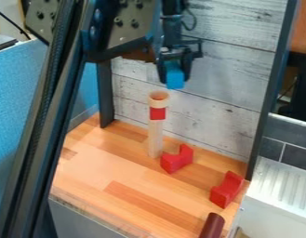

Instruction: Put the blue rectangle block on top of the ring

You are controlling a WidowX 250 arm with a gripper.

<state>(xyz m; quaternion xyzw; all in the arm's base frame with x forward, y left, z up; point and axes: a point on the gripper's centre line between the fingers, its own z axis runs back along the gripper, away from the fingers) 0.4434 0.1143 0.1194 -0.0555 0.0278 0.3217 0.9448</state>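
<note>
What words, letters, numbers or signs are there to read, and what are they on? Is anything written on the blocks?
There are none that I can read.
The blue block, the ring and the red blocks show no writing.
The round bits on the robot arm's plate look like bolts, not letters.

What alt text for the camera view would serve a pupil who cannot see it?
A black robot claw holds a blue block higher than a slim upright stack: a tan ring on a red block on a pale column. Two notched red blocks and a dark red cylinder are on the wooden table.
</note>
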